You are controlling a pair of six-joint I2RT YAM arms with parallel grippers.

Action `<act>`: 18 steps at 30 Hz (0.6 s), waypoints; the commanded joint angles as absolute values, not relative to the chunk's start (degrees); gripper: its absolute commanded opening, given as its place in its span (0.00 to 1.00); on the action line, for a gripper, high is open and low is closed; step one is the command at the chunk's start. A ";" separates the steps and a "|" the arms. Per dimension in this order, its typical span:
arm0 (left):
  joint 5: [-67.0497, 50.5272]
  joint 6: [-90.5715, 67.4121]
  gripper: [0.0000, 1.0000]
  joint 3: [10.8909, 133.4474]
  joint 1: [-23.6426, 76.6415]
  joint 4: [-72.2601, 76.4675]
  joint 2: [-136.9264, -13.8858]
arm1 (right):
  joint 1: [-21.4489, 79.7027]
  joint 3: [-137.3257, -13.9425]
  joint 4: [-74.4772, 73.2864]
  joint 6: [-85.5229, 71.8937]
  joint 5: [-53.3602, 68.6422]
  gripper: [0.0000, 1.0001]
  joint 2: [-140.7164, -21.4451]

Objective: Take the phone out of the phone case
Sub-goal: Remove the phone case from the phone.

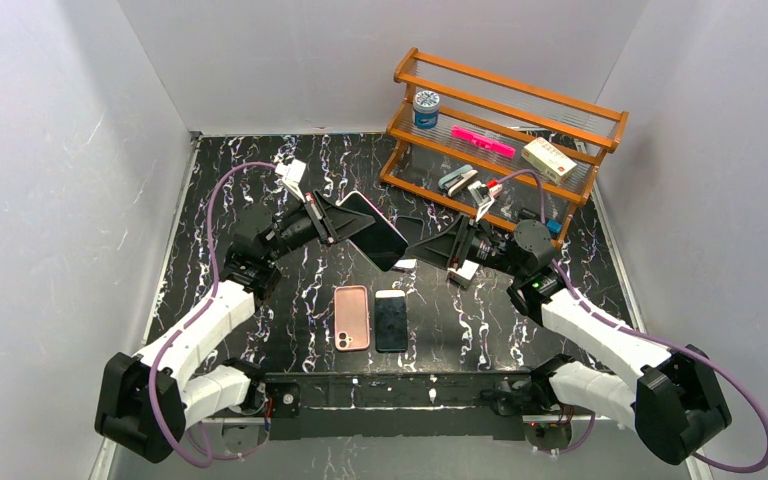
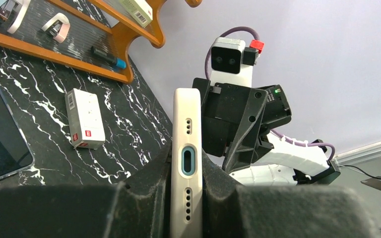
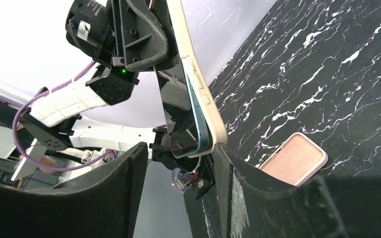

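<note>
Table [image 1: 440, 330]: black, veined with white like marble
Held case [image 2: 186, 114]: cream, almost ivory
Phone inside [image 3: 181, 114]: dark glossy glass, with a teal edge
Loose case [image 1: 352, 318]: dusty pink
Loose phone [image 1: 391, 322]: black
Shelf [image 1: 505, 80]: orange-brown wood
Cables [image 1: 222, 195]: purple
Small box [image 2: 85, 119]: white, with red marks and a grey label
Walls [image 1: 60, 150]: pale grey

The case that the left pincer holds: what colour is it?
Cream white case, clearest in the left wrist view.
</note>
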State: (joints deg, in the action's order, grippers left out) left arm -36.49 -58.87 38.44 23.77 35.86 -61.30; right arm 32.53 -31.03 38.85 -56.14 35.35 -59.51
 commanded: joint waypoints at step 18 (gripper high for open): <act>-34.02 -59.85 0.00 38.05 23.73 41.66 -59.50 | 33.89 -32.00 40.52 -58.62 35.07 0.57 -57.96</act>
State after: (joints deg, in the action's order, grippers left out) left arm -35.46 -59.68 37.85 23.75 37.32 -61.30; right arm 33.41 -31.05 39.38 -58.33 35.68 -59.48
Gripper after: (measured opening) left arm 0.141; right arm 0.567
